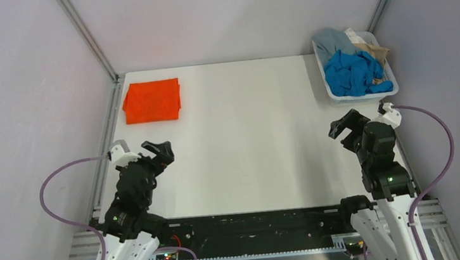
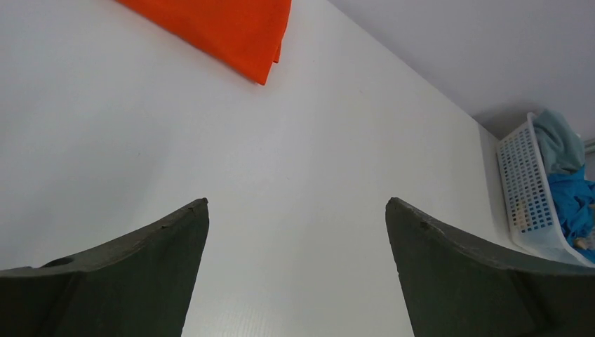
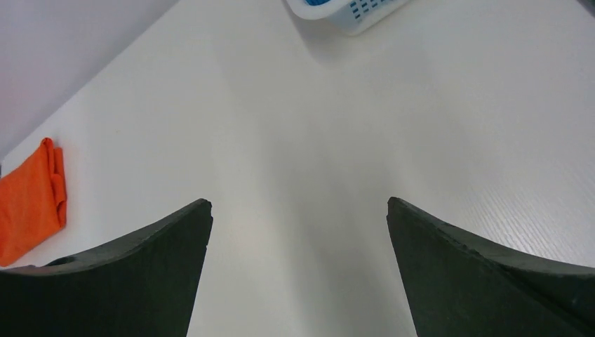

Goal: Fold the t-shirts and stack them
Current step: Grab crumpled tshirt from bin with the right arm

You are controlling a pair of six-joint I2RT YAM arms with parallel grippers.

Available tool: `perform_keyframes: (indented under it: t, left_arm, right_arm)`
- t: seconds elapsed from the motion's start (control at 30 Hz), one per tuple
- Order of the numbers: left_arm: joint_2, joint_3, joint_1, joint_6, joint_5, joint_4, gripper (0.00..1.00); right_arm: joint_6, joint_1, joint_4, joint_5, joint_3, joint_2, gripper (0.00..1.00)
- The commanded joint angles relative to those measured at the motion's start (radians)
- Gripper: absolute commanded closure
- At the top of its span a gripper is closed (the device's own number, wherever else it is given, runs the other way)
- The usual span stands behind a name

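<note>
An orange-red t-shirt (image 1: pixel 152 100) lies folded flat at the far left of the white table; it also shows in the left wrist view (image 2: pixel 224 28) and the right wrist view (image 3: pixel 28 203). A royal blue t-shirt (image 1: pixel 352 72) lies crumpled in the white basket (image 1: pixel 364 96) at the far right, with a grey-blue shirt (image 1: pixel 333 40) and a tan one (image 1: pixel 369 46) behind it. My left gripper (image 1: pixel 161 150) is open and empty over the near left of the table. My right gripper (image 1: pixel 345 125) is open and empty, just in front of the basket.
The basket also shows in the left wrist view (image 2: pixel 526 189) and the right wrist view (image 3: pixel 351 12). Grey walls with metal rails close the table on three sides. Purple cables loop beside both arm bases.
</note>
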Motion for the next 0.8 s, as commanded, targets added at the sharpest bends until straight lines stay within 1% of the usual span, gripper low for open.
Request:
perform_keyframes:
  t: [0.0, 0.1, 0.13, 0.17, 0.2, 0.23, 0.27, 0.3, 0.33, 0.37, 0.4, 0.43, 0.47, 0.63, 0.73, 0.77]
  left_arm:
    - [-0.026, 0.0, 0.001, -0.031, -0.03, -0.008, 0.0]
    - [-0.028, -0.012, 0.0, -0.032, -0.041, -0.007, 0.0]
    - [-0.025, -0.013, 0.001, -0.035, -0.045, -0.007, 0.0]
    - [-0.016, -0.015, 0.001, -0.038, -0.053, -0.006, 0.0]
    - [-0.012, -0.016, 0.0, -0.039, -0.056, -0.006, 0.0]
    - [0.003, -0.017, 0.001, -0.038, -0.064, -0.006, 0.0]
    - [0.01, -0.016, 0.001, -0.035, -0.066, -0.006, 0.0]
    - [0.024, -0.013, 0.001, -0.026, -0.071, -0.006, 0.0]
    - [0.031, -0.011, 0.0, -0.023, -0.076, -0.006, 0.0]
    - [0.043, -0.008, 0.001, -0.017, -0.078, -0.006, 0.0]
    - [0.047, -0.007, 0.001, -0.015, -0.082, -0.006, 0.0]
    - [0.052, -0.007, 0.0, -0.016, -0.084, -0.005, 0.0]
    - [0.054, -0.006, 0.001, -0.017, -0.089, -0.005, 0.0]
    - [0.06, -0.009, 0.001, -0.017, -0.114, -0.006, 0.0]
    - [0.066, -0.013, 0.001, -0.017, -0.123, -0.006, 0.0]
    - [0.069, -0.013, 0.001, -0.017, -0.125, -0.006, 0.0]
  right_arm:
    - [-0.022, -0.002, 0.058, 0.008, 0.051, 0.024, 0.0]
    - [-0.133, -0.004, 0.215, -0.074, 0.066, 0.088, 0.0]
    - [-0.152, -0.006, 0.237, -0.085, 0.096, 0.147, 0.01]
    - [-0.179, -0.009, 0.268, -0.082, 0.117, 0.181, 0.01]
    - [-0.187, -0.015, 0.28, -0.065, 0.158, 0.263, 0.01]
    - [-0.2, -0.02, 0.304, -0.02, 0.182, 0.305, 0.01]
    - [-0.207, -0.039, 0.314, -0.002, 0.231, 0.4, 0.01]
    - [-0.22, -0.051, 0.328, 0.012, 0.26, 0.451, 0.01]
    - [-0.222, -0.086, 0.326, 0.007, 0.326, 0.551, 0.01]
    - [-0.22, -0.108, 0.316, -0.035, 0.36, 0.599, 0.01]
    - [-0.214, -0.139, 0.309, -0.054, 0.428, 0.692, 0.01]
    - [-0.203, -0.151, 0.303, -0.085, 0.459, 0.736, 0.01]
    - [-0.207, -0.166, 0.308, -0.102, 0.515, 0.821, 0.01]
    - [-0.24, -0.173, 0.372, -0.104, 0.663, 1.064, 0.03]
    - [-0.244, -0.174, 0.387, -0.121, 0.729, 1.162, 0.04]
    - [-0.245, -0.174, 0.389, -0.129, 0.763, 1.213, 0.07]
